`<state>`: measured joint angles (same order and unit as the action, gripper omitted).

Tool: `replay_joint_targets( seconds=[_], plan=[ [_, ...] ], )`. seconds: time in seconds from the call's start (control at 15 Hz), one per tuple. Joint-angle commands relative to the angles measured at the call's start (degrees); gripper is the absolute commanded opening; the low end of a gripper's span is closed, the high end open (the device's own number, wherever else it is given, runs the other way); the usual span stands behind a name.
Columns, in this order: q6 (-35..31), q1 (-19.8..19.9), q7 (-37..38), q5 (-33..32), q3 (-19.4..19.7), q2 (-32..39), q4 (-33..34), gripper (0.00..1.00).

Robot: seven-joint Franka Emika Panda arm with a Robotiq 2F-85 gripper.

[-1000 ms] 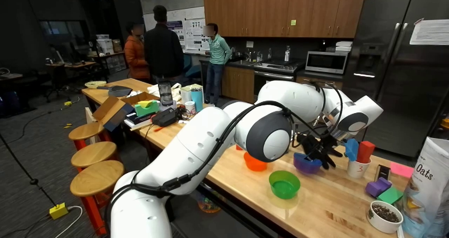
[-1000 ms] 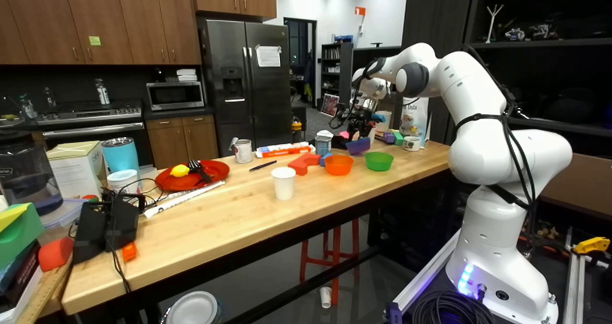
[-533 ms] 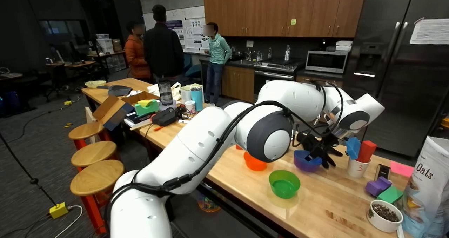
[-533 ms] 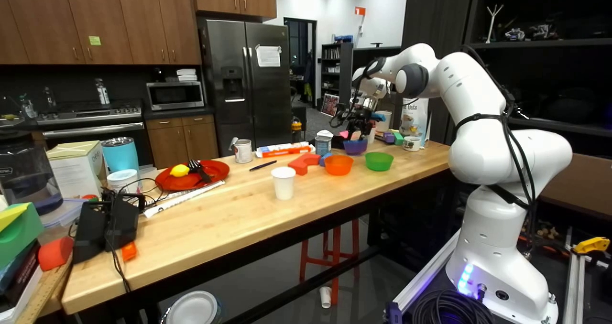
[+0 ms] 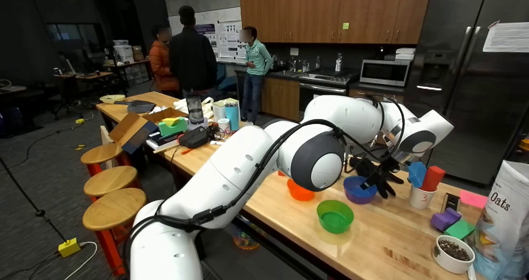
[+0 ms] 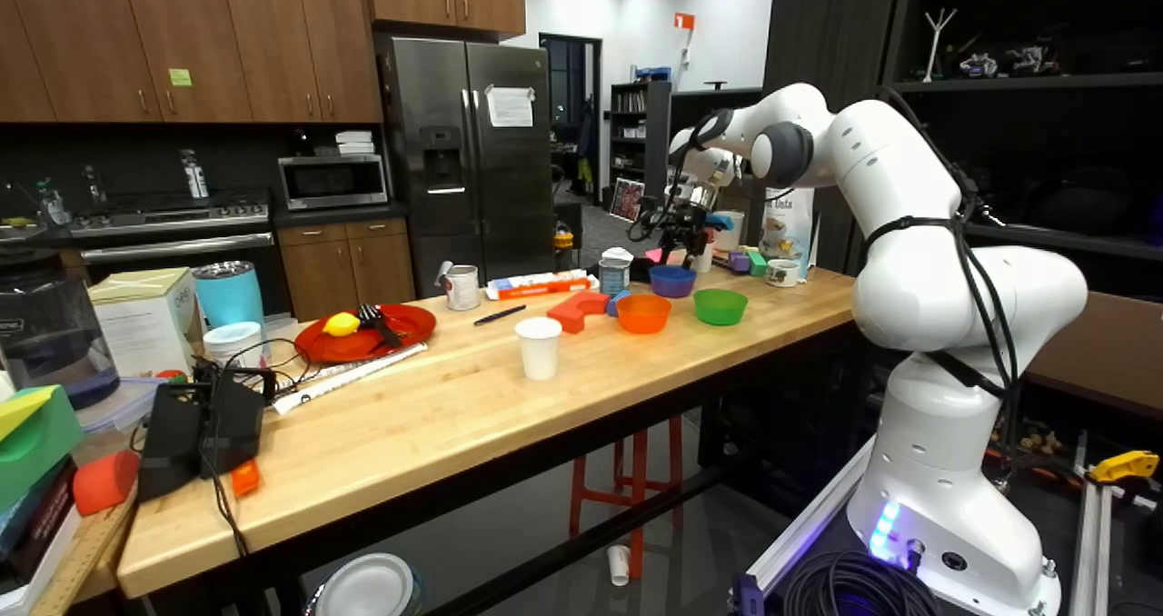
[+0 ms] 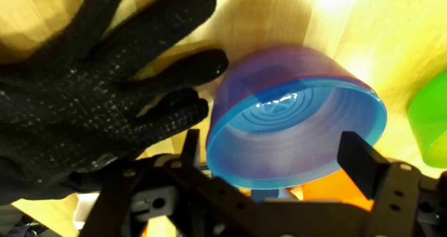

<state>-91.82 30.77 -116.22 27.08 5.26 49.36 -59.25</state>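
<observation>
Blue bowl (image 7: 286, 153): ringed bottom (image 7: 276, 116) showed only in the wrist view.
Bowl's mouth: round, faced upward.
End effector (image 7: 270, 137): fingers (image 7: 359, 163) stood wide apart near it.

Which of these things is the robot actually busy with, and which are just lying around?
In the job, it seems:
blue-and-purple bowl
gripper, open, right at that bowl

Just lying about, apparently:
black glove, beside the bowl
red plate
white cup
oats bag
green bowl and orange bowl, though these might belong
</observation>
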Motion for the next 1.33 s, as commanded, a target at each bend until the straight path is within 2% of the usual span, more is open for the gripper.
replay_joint_targets(
  seconds=[0.0,0.13,0.27,0.4,0.67,1.0,1.27],
  plan=[
    [2.0,-0.3,2.0,-0.7,0.2,2.0,2.9,0.8],
    [2.6,-0.4,2.5,-0.6,0.2,2.7,3.2,0.68],
    [2.7,-0.5,2.9,-0.5,0.2,3.2,3.4,0.45],
    [2.8,-0.6,3.4,-0.7,0.3,3.6,3.8,0.29],
    [2.5,-0.4,4.0,-0.5,0.3,3.5,4.0,0.01],
    [2.1,0.2,2.1,-0.1,0.0,2.0,4.9,0.02],
    [3.2,0.8,-2.6,-0.1,-0.7,0.7,6.6,0.02]
  ],
)
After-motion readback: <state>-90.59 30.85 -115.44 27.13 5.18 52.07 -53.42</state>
